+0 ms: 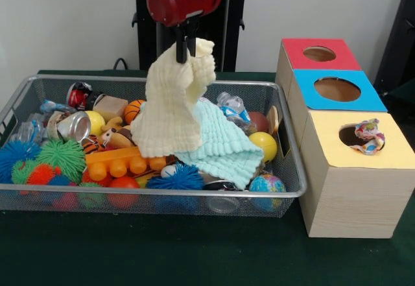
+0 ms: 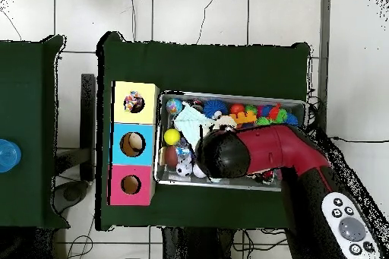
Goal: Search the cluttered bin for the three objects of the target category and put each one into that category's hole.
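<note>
While the tool [image 1: 184, 51] hangs above the middle of the basket [image 1: 19, 101], its fingers are pinched together on the top edge of a cream cloth [image 1: 174, 101], which is lifted and drapes down onto the clutter. Just beside and partly under it, a mint-green cloth [image 1: 224, 144] is spread over the toys. Neither is a target, so the lift is judged to be a clearing move meant to uncover what lies beneath.

Around the cloths, spiky balls [image 1: 59, 156], an orange block [image 1: 120, 163], a can [image 1: 73, 126], a yellow ball [image 1: 264, 146] and a small globe [image 1: 267, 184] are seen; no spotted fabric can be made out in the basket.

On the desk [image 1: 194, 253] to the side, one spotted fabric piece [image 1: 368, 136] is seen at the hole [image 1: 353, 135] of the yellow-faced box [image 1: 353, 195], partly hanging over its rim. One of three is thus judged nearly placed; two are judged still buried.
</note>
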Robot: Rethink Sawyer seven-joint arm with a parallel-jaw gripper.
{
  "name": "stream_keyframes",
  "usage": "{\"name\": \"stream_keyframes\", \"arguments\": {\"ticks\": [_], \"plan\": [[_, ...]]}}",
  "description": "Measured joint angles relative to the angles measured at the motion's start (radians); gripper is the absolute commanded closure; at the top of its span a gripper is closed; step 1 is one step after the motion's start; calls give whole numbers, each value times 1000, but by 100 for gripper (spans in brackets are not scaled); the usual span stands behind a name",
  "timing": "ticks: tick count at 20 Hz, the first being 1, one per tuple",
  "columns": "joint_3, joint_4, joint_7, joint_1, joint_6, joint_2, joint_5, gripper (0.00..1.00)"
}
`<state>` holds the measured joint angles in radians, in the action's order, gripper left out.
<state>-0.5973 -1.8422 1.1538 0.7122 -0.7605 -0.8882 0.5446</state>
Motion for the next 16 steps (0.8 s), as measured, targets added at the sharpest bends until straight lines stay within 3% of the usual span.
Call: {"name": "stream_keyframes", "arguments": {"ticks": [16], "plan": [[1, 23, 0, 111, 0, 65, 133, 100]]}}
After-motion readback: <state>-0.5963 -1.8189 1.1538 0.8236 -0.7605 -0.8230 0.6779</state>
